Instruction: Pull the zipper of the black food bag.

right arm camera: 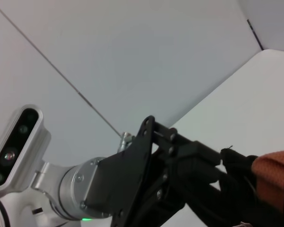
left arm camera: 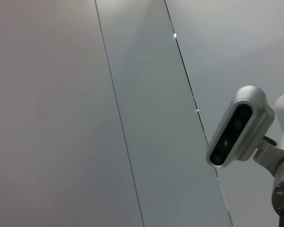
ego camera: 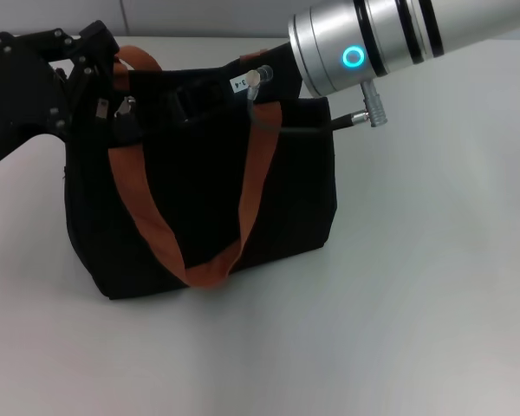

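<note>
The black food bag (ego camera: 208,199) stands on the white table with its rust-orange handles (ego camera: 147,217) hanging down its front. My left gripper (ego camera: 113,95) is at the bag's left end by the handle's root and looks shut on the rim fabric; it also shows in the right wrist view (right arm camera: 227,158). A small silver piece that may be the zipper pull (ego camera: 126,106) sits beside it. My right gripper (ego camera: 217,87) reaches in from the upper right over the bag's top rim, its black body merging with the fabric.
The white table (ego camera: 416,286) extends to the right and in front of the bag. A grey cable (ego camera: 312,130) loops from the right wrist over the bag's top right corner. The left wrist view shows only wall panels and the right arm's camera (left arm camera: 239,127).
</note>
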Controlling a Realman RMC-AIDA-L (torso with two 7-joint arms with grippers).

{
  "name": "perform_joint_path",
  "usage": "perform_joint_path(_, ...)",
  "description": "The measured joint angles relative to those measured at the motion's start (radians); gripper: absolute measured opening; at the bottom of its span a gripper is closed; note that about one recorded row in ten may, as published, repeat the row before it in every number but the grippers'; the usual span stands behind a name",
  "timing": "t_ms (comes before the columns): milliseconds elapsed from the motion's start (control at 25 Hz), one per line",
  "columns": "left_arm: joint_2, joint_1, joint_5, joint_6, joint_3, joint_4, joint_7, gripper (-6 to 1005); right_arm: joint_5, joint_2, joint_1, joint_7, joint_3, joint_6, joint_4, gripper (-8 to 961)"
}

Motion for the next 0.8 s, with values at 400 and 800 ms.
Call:
perform_joint_path(400, 0.001, 0.001, 0.000, 0.007, 0.000, 0.000, 0.000, 85, -0.006, -0.003, 0.001, -0.003, 0.005, 0.029, 0.006, 254)
perform_joint_path(800, 0.002, 0.009, -0.011, 0.008, 0.000, 0.000, 0.000, 86, -0.003, -0.006, -0.007, 0.004, 0.020, 0.001, 0.007, 253)
